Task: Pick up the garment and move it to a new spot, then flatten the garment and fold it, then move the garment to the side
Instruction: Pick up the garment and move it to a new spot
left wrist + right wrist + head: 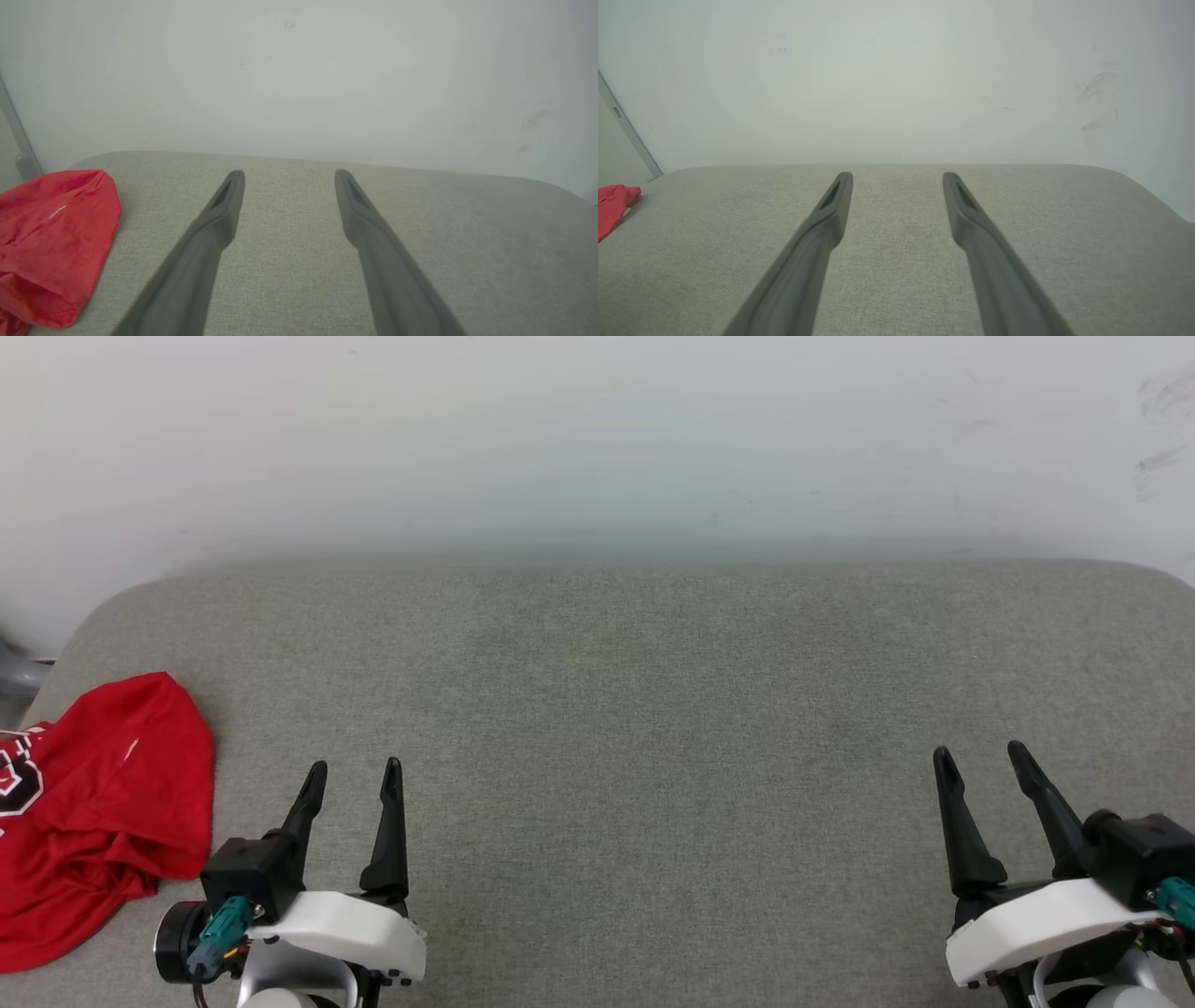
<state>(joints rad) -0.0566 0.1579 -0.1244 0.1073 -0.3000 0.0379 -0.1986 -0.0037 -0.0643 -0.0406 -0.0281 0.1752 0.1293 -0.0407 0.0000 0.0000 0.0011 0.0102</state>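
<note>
Two wide-open grippers, and a red shirt off to the left.
From the head, the left gripper (355, 768) and right gripper (979, 753) show over the near part of the gray pad (607, 709), fingers spread, holding nothing. The shirt (103, 803) lies bunched at the left edge. The left wrist shows the shirt (51, 233) near its spread fingers (224, 210). The right wrist shows the shirt (612, 205) far left.

Red garment (103, 803) – white-black lettering – on grey cushion (653, 756).
</note>
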